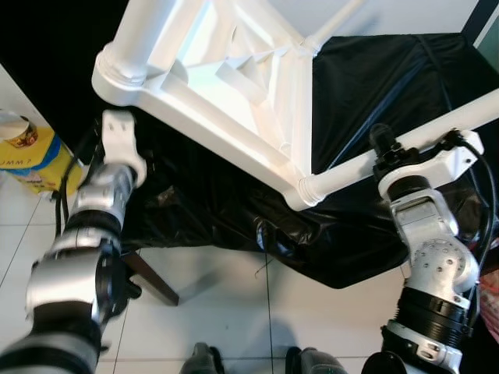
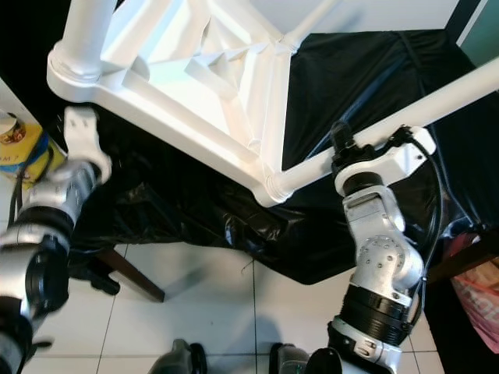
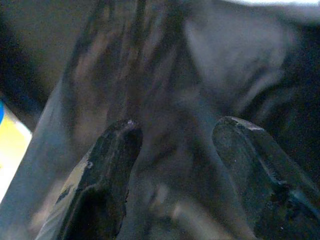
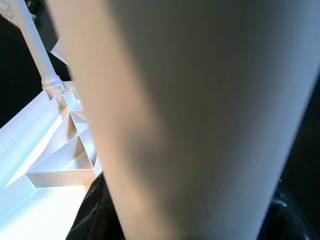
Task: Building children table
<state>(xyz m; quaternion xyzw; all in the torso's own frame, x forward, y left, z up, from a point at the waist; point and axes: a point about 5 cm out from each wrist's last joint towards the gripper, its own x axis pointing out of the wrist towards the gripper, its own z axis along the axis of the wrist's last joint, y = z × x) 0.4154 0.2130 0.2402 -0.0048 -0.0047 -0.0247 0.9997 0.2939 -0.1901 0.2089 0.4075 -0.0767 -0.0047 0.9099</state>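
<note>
The white children table (image 1: 234, 78) lies upside down on a black cloth (image 1: 374, 70), its ribbed underside facing up. A thick white leg (image 1: 140, 31) stands in the near left corner. Another white leg (image 1: 437, 128) runs from the front corner socket (image 1: 308, 187) out to the right. My right gripper (image 1: 387, 152) is shut on this leg a short way from the socket, and the leg (image 4: 190, 125) sits close between the dark fingers in the right wrist view. My left gripper (image 3: 175, 130) is open, just below the left corner, with only dark cloth between its fingers (image 3: 112, 165).
A yellow container (image 1: 31, 152) stands on the floor at the left. A brown wooden leg (image 1: 152, 276) slants down from under the cloth. White floor tiles (image 1: 234, 312) lie in front, with my feet (image 1: 203, 362) at the bottom edge. A pink bag (image 2: 475, 296) sits at the right.
</note>
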